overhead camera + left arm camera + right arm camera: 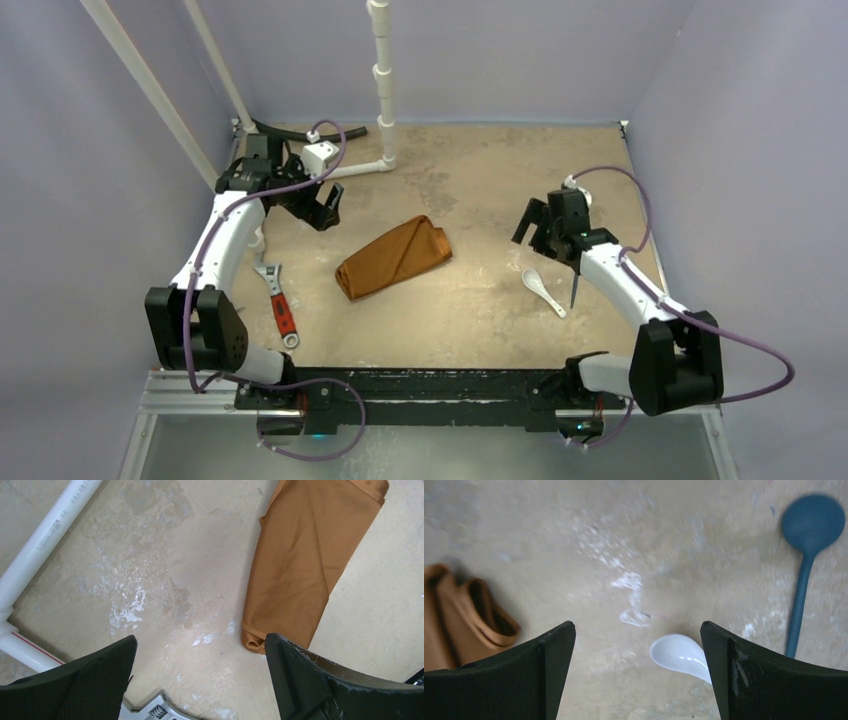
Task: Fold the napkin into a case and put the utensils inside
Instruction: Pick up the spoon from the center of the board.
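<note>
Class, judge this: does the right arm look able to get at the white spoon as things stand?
Probably yes: the right gripper hangs open near the spoon, with nothing lying between them.

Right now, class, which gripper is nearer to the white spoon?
Right. The right gripper hangs open just past the far end of the white spoon. The left gripper is well off on the other side of the folded napkin.

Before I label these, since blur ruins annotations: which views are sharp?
Top external view: sharp, evenly lit, faint shadow under the napkin. Left wrist view: napkin crisp, pale patches on the table. Right wrist view: slightly blurred, white spoon and blue utensil soft-edged.
</note>
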Robot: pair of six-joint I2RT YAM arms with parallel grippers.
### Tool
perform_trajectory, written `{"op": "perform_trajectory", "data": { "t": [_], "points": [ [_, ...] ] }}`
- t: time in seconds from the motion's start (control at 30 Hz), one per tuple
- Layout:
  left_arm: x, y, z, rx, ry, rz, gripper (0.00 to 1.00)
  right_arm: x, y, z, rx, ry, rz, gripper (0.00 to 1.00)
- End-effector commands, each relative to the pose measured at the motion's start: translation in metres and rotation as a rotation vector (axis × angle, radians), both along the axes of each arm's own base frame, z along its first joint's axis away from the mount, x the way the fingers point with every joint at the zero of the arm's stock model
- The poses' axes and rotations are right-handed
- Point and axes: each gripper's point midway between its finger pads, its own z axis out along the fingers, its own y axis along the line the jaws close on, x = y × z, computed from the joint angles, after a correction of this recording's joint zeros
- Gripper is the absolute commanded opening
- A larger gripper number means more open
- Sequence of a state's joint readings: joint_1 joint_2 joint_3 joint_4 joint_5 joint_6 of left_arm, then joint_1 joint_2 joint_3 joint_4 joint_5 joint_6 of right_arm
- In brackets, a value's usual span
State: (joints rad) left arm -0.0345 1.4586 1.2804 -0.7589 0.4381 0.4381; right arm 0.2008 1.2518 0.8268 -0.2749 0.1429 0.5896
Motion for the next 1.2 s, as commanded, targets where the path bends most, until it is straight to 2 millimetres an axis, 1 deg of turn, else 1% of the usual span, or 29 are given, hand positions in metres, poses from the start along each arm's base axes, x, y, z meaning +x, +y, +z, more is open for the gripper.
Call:
{"op": "perform_trajectory", "data": {
  "t": [0.0, 0.07, 0.1, 0.23, 0.3, 0.43, 0.53, 0.57, 0.6, 0.7, 0.73, 0.77, 0.8, 0.83, 0.87, 0.9, 1.0, 1.1, 1.13, 1.17],
  "points": [
    [-0.001, -0.010, 0.018, -0.052, -0.033, 0.000, 0.97, -0.039, -0.005, -0.041, 0.000, 0.165, -0.050, 0.99],
    [-0.005, -0.009, 0.018, -0.045, -0.021, 0.002, 0.96, -0.043, -0.001, -0.043, 0.033, 0.174, -0.056, 0.99],
    [-0.007, -0.008, 0.017, -0.044, -0.015, 0.004, 0.95, -0.046, 0.002, -0.048, 0.046, 0.194, -0.058, 0.99],
    [-0.013, -0.008, 0.018, -0.038, -0.016, 0.001, 0.95, -0.062, 0.008, -0.077, 0.063, 0.293, -0.057, 0.99],
    [-0.013, -0.006, 0.022, -0.030, -0.029, 0.005, 0.95, -0.069, 0.014, -0.087, 0.071, 0.320, -0.041, 0.99],
    [-0.012, -0.003, 0.027, -0.015, -0.047, 0.014, 0.95, -0.075, 0.028, -0.097, 0.068, 0.347, -0.014, 0.99],
    [-0.012, -0.003, 0.029, -0.016, -0.049, 0.015, 0.95, -0.075, 0.032, -0.101, 0.072, 0.362, -0.021, 0.99],
    [-0.012, -0.003, 0.030, -0.015, -0.049, 0.016, 0.95, -0.073, 0.034, -0.100, 0.083, 0.356, -0.024, 0.99],
    [-0.013, -0.003, 0.031, -0.015, -0.051, 0.017, 0.95, -0.072, 0.037, -0.099, 0.097, 0.349, -0.023, 0.97],
    [-0.015, -0.002, 0.032, -0.011, -0.056, 0.020, 0.94, -0.066, 0.042, -0.094, 0.129, 0.325, -0.040, 0.83],
    [-0.015, -0.002, 0.032, -0.010, -0.058, 0.020, 0.94, -0.063, 0.043, -0.092, 0.131, 0.319, -0.043, 0.82],
    [-0.017, -0.002, 0.031, -0.011, -0.056, 0.021, 0.94, -0.061, 0.043, -0.089, 0.124, 0.313, -0.041, 0.82],
    [-0.018, -0.001, 0.029, -0.010, -0.054, 0.022, 0.94, -0.058, 0.042, -0.085, 0.111, 0.308, -0.039, 0.85],
    [-0.018, -0.001, 0.027, -0.010, -0.050, 0.024, 0.94, -0.057, 0.041, -0.081, 0.100, 0.305, -0.030, 0.89],
    [-0.018, -0.001, 0.027, -0.009, -0.046, 0.026, 0.94, -0.057, 0.041, -0.077, 0.093, 0.303, -0.018, 0.96],
    [-0.018, -0.001, 0.026, -0.008, -0.043, 0.028, 0.94, -0.058, 0.040, -0.072, 0.085, 0.298, -0.005, 0.99],
    [-0.017, 0.000, 0.031, -0.006, -0.056, 0.029, 0.94, -0.069, 0.038, -0.060, 0.080, 0.289, 0.030, 0.99],
    [-0.016, 0.000, 0.035, -0.007, -0.066, 0.034, 0.94, -0.085, 0.040, -0.054, 0.093, 0.303, 0.054, 0.99],
    [-0.016, 0.001, 0.036, -0.003, -0.068, 0.038, 0.94, -0.088, 0.045, -0.046, 0.094, 0.276, 0.075, 0.99],
    [-0.016, 0.002, 0.036, 0.000, -0.070, 0.039, 0.94, -0.092, 0.050, -0.040, 0.090, 0.259, 0.093, 0.95]
  ]
}}
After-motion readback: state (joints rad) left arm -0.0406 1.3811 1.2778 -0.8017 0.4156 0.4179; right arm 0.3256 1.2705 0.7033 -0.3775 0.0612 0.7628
